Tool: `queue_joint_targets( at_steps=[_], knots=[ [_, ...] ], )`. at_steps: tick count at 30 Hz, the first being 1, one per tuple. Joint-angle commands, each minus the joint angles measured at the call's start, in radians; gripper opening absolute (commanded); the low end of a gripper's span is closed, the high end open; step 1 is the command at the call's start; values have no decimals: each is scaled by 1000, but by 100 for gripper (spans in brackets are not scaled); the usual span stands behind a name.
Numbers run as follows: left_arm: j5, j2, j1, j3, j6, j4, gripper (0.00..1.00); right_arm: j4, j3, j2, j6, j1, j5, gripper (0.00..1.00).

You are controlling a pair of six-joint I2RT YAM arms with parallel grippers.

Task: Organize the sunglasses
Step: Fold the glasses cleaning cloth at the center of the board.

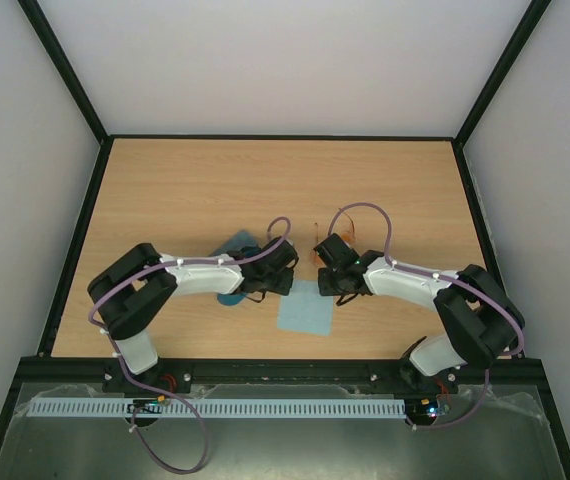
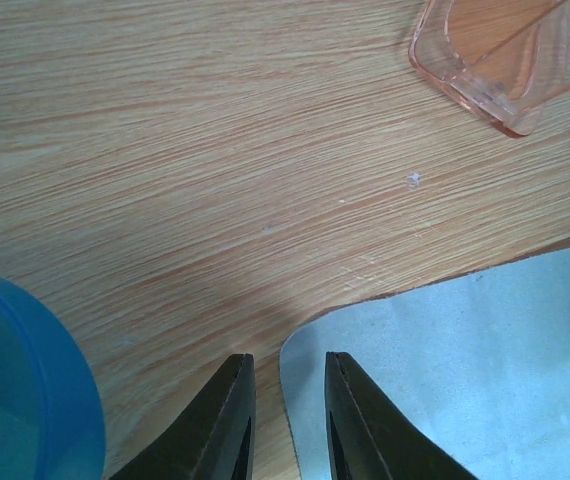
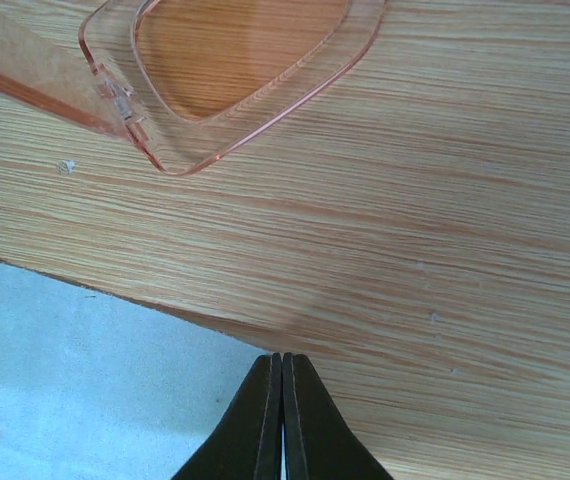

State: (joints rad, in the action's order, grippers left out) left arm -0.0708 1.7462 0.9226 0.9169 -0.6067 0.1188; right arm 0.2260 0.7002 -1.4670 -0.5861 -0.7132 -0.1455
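I count one pair of thick-framed sunglasses with orange-pink translucent lenses (image 3: 235,60), one pale blue square cloth (image 1: 305,308) and one blue translucent rounded case (image 2: 15,400). A second bluish patch (image 1: 237,242), half hidden in my top view, I cannot identify.

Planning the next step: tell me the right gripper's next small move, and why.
Probably open the right gripper and ease it forward toward the sunglasses: it is shut on nothing, and the pair lies on the table just ahead, beyond the cloth.
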Motion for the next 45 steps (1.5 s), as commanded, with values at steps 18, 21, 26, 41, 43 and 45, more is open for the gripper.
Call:
queue_joint_targets(
  at_steps=[18, 21, 26, 41, 43, 45],
  knots=[
    [1, 56, 8, 40, 5, -11, 16, 21, 5, -27, 14, 4, 3, 1],
    [12, 63, 10, 41, 9, -10, 9, 19, 5, -27, 15, 4, 6, 1],
    [3, 63, 10, 26, -1, -13, 2, 18, 4, -26, 14, 4, 7, 1],
    [-53, -11, -8, 36, -7, -4, 2, 28, 52, 3, 37, 4, -3, 1],
    [-56, -21, -9, 37, -7, -3, 2, 30, 56, 8, 39, 4, -4, 1],
    [-59, -28, -10, 36, -7, -1, 2, 34, 58, 12, 41, 4, -9, 1]
  ],
)
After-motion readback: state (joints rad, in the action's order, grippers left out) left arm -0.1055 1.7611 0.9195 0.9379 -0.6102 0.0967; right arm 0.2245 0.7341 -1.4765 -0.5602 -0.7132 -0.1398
